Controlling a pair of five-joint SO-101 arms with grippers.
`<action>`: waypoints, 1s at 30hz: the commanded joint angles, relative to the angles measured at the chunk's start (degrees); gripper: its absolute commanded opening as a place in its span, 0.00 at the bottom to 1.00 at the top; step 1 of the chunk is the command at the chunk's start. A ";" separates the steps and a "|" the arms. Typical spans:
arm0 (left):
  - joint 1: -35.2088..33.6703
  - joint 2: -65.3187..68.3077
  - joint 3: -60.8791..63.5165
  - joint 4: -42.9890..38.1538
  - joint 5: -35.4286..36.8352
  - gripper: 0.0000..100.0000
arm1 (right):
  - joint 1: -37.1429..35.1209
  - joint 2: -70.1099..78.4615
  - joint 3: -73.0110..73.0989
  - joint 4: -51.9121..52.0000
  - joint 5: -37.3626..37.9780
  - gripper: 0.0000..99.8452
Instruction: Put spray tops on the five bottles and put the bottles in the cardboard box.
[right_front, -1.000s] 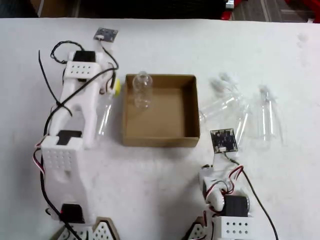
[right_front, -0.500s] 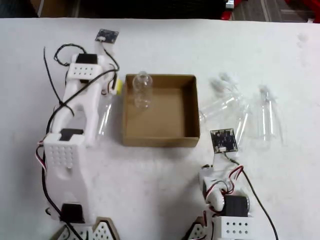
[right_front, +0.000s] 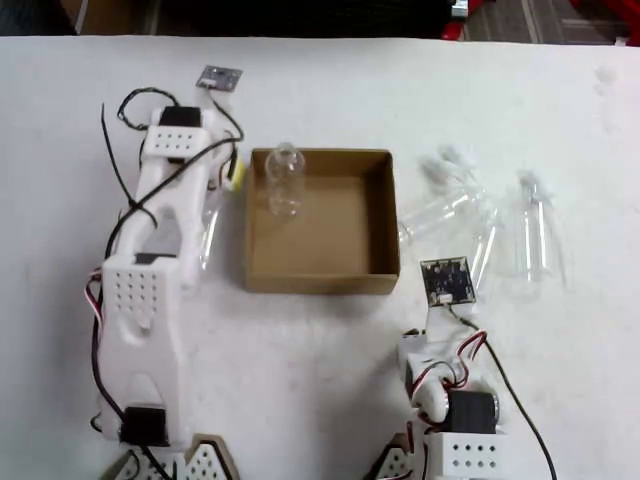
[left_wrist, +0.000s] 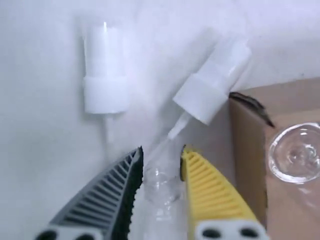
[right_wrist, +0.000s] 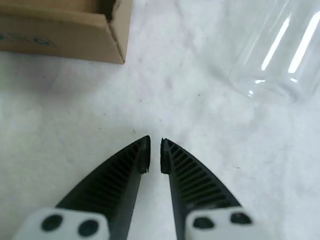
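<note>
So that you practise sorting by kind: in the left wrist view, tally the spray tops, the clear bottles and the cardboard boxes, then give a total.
spray tops: 2
clear bottles: 2
cardboard box: 1
total: 5

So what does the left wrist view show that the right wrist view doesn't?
Left wrist: the left gripper shut on a bottle at its neck, two loose spray tops, and an upright bottle inside the box.
Right wrist: the right gripper, almost closed and holding nothing, and a lying bottle.
Both: the box and the white table.
</note>
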 joint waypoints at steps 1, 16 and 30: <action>1.01 -0.04 -6.95 4.13 0.88 0.06 | 0.31 -0.31 0.44 0.40 -0.18 0.02; 1.19 0.31 -24.53 20.04 0.88 0.06 | 0.31 -0.31 0.44 0.40 -0.18 0.02; 1.27 -0.04 -29.63 21.80 0.88 0.02 | 0.31 -0.31 0.44 0.40 -0.18 0.02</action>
